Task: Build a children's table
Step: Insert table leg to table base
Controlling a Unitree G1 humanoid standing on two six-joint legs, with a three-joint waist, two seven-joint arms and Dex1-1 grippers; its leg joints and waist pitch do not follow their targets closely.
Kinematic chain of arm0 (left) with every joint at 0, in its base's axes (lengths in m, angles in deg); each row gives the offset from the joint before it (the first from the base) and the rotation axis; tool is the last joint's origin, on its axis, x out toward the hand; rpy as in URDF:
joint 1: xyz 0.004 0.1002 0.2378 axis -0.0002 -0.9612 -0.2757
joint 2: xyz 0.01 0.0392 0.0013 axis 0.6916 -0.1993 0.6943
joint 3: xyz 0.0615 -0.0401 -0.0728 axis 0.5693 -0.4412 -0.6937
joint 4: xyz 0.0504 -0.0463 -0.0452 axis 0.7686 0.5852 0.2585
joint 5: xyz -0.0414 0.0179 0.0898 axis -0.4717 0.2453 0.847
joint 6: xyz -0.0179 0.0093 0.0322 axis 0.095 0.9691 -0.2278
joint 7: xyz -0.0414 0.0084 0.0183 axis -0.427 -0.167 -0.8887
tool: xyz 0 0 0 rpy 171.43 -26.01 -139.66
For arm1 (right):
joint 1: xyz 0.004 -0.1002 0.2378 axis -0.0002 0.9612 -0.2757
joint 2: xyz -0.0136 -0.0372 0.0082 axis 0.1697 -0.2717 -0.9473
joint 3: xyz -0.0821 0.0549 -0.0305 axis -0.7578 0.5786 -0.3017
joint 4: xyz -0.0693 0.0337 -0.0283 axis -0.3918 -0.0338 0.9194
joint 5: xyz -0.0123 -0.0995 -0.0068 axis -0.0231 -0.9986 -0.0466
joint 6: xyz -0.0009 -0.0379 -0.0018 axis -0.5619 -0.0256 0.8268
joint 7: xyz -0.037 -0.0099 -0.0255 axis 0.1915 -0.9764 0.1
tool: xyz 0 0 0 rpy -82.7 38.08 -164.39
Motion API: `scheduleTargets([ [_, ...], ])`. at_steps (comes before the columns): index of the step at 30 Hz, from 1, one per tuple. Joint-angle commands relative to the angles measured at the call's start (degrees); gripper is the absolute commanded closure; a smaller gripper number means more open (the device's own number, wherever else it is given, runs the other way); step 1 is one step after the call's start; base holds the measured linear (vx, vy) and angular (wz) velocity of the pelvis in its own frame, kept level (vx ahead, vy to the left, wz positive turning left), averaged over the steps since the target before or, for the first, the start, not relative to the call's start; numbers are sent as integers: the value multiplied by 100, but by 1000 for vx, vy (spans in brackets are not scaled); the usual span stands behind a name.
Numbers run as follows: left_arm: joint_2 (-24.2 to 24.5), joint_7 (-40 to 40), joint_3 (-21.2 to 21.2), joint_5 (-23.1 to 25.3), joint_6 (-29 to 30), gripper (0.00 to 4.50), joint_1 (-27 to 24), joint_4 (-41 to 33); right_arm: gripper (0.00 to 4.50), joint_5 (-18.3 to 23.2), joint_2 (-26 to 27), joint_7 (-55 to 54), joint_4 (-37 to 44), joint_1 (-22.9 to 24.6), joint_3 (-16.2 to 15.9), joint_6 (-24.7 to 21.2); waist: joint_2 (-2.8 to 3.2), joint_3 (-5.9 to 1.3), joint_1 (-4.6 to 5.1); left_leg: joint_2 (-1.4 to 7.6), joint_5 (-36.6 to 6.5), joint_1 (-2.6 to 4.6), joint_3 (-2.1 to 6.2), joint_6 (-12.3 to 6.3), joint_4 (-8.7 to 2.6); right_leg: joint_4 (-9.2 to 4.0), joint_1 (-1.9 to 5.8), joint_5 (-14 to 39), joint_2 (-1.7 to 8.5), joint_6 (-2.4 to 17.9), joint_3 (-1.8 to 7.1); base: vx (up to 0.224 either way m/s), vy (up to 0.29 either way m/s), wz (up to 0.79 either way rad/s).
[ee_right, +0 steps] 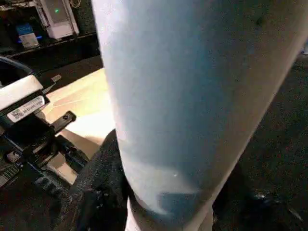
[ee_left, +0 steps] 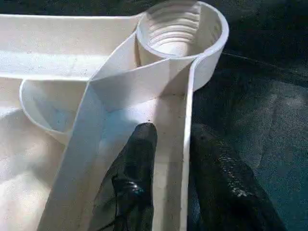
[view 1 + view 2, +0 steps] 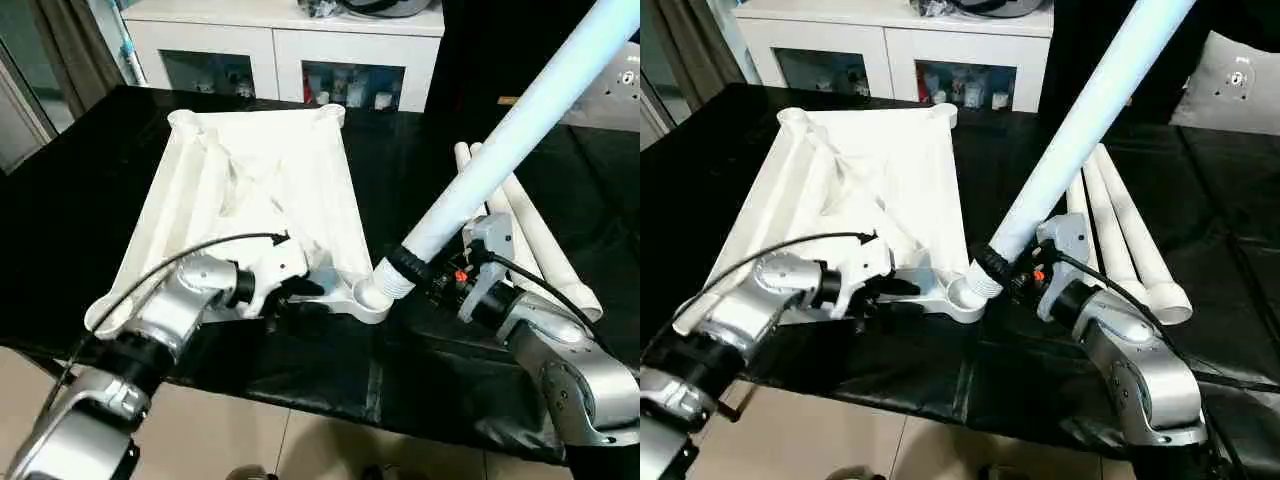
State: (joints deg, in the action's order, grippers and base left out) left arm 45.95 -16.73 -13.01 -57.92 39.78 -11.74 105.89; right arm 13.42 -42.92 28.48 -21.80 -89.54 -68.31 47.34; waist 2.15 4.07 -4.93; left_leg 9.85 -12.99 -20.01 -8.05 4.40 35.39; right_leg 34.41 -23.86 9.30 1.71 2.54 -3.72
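While no label reads clearly, left fingers [image 2: 139, 159] astride tabletop [image 3: 270, 180] rim, right fingers [image 3: 1015, 280] clenching leg [image 3: 500, 150].

You are getting even, bright room light from above: the white ribbed plastic square tabletop [image 3: 270, 190] is washing out toward glare, its ribs barely showing. The black cloth-covered surface [image 3: 90, 200] is swallowing detail and throwing soft sheen. The long white plastic tube leg [image 1: 192, 96] is blurring close to the right wrist lens, tinting bluish.
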Motion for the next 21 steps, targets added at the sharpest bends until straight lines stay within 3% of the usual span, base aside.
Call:
scheduleTargets([
  [1,89,-56,41,147,14,354,52,111,261,73,-26,50,211,-73,-57,-138,12,-321,12,229,-499,-55,52,-299,-449,-502,391,1921,572,554,313,0,0,0],
  [8,216,-288,142,376,-214,412,108,175,261,161,-175,328,208,-351,-345,-559,-15,-295,43,216,-532,-57,46,-317,-465,-525,401,2119,576,512,317,0,0,0],
  [11,228,-277,135,382,-254,445,102,114,261,21,-226,385,85,-481,-507,-576,-37,-297,40,221,-513,-56,39,-294,-470,-537,398,2267,588,464,320,0,0,0],
  [12,227,-274,125,373,-263,445,99,93,261,3,-226,387,53,-511,-531,-592,-25,-303,42,223,-469,-61,42,-292,-469,-525,397,2217,590,469,321,0,0,0],
  [13,209,-290,78,337,-309,448,98,38,261,-48,-224,386,-42,-602,-584,-653,-65,-313,50,226,-434,-63,38,-294,-468,-520,401,2161,586,480,318,0,0,0],
  [16,204,-466,5,244,-453,448,65,-157,261,-182,-295,452,-213,-786,-729,-767,-45,-327,59,244,-297,-64,45,-293,-469,-471,397,1851,592,606,321,0,0,0],
  [19,201,-563,-17,201,-562,448,43,-221,261,-213,-383,531,-281,-866,-829,-875,-66,-350,46,251,-84,-78,27,-343,-455,-407,426,1239,599,781,339,0,0,0],
  [21,200,-608,-14,151,-608,449,20,-282,261,-285,-453,572,-356,-912,-937,-898,-70,-348,38,246,-73,-68,11,-385,-449,-409,423,1154,602,817,342,0,0,0],
])
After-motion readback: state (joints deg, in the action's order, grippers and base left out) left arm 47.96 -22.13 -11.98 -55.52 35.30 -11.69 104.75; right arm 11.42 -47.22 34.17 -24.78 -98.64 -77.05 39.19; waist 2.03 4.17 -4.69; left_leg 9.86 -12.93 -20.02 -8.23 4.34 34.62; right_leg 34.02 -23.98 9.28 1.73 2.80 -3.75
